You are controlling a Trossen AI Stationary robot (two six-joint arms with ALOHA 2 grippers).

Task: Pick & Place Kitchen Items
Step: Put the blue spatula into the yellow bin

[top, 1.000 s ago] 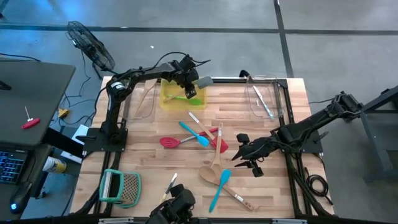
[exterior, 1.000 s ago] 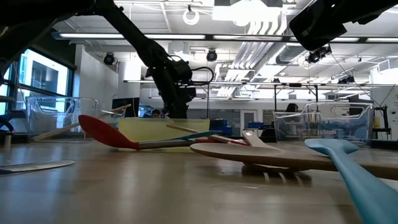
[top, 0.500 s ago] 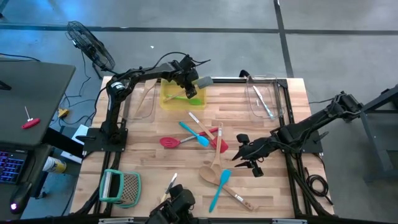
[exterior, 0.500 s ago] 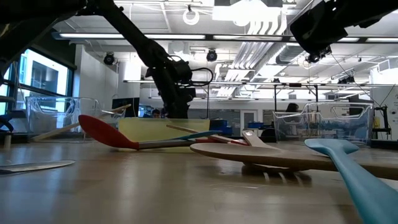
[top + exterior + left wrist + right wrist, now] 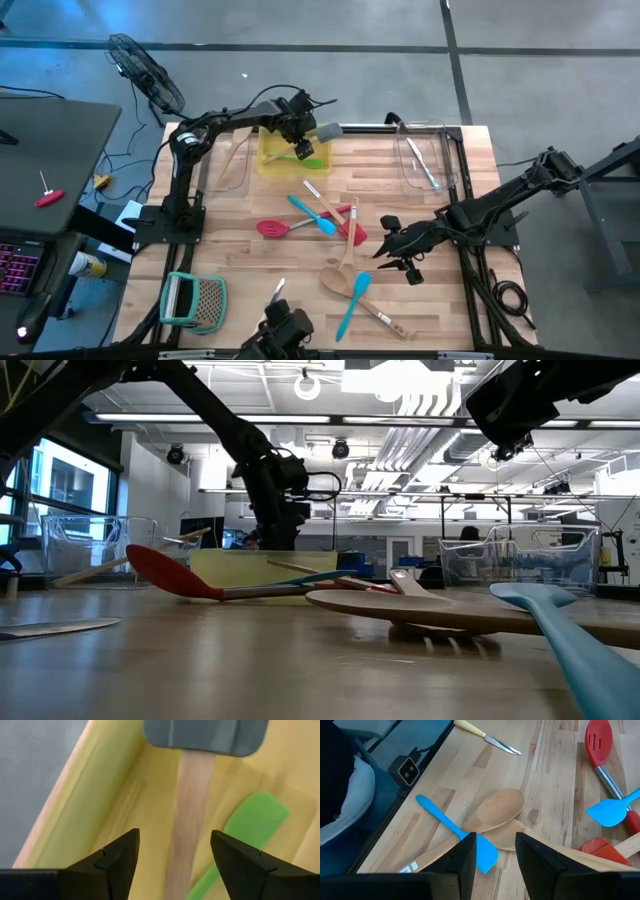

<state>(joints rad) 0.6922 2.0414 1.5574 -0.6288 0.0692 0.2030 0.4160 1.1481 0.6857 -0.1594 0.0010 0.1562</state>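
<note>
My left hand [image 5: 172,852] hangs over the yellow bin [image 5: 272,150], fingers wide, grey spatula [image 5: 192,795] lying in it beside the green one [image 5: 240,832]. Right hand [image 5: 492,852] hovers well away from bin, half-open, empty, over wooden spoons [image 5: 495,812]. Risk: spatula head overhangs bin rim, could tip out on retract.

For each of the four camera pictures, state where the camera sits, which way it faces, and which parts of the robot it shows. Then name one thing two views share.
High: overhead, facing down; both arms, left gripper over the yellow bin.
Low: table height, facing across; arms above.
Left wrist: faces into the bin; open fingers, grey spatula.
Right wrist: faces the table; right gripper, wooden spoon.
Shared: high and left wrist show the green spatula.
</note>
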